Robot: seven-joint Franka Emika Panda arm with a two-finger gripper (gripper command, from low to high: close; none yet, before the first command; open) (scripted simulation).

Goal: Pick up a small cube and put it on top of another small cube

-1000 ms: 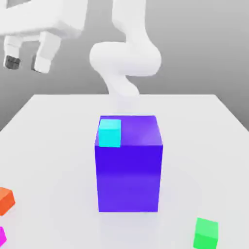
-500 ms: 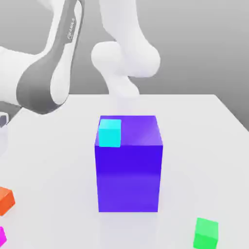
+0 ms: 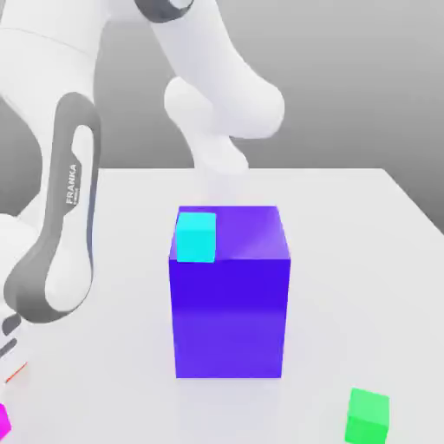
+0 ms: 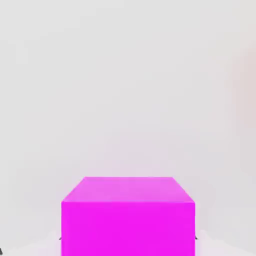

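A small magenta cube (image 4: 128,215) sits close up in the hand view, and its edge shows at the exterior view's lower left corner (image 3: 3,422). My gripper (image 4: 128,239) is down over it, a fingertip sliver at each side of the cube, shut on it. The arm (image 3: 54,260) reaches down at the exterior view's left. A small cyan cube (image 3: 196,237) rests on the large blue block (image 3: 230,312), at its top left corner. A small green cube (image 3: 368,416) lies at the front right. Only a sliver of the orange cube (image 3: 16,373) peeks out behind the arm.
The tall blue block stands in the middle of the white table (image 3: 364,260). The arm's base column (image 3: 221,113) rises behind it. The table's front left corner is crowded by the arm, the magenta cube and the orange cube.
The arm has swung down from high at the back left to the front left corner, covering most of the orange cube. The gripper, open a second ago, has closed on the magenta cube.
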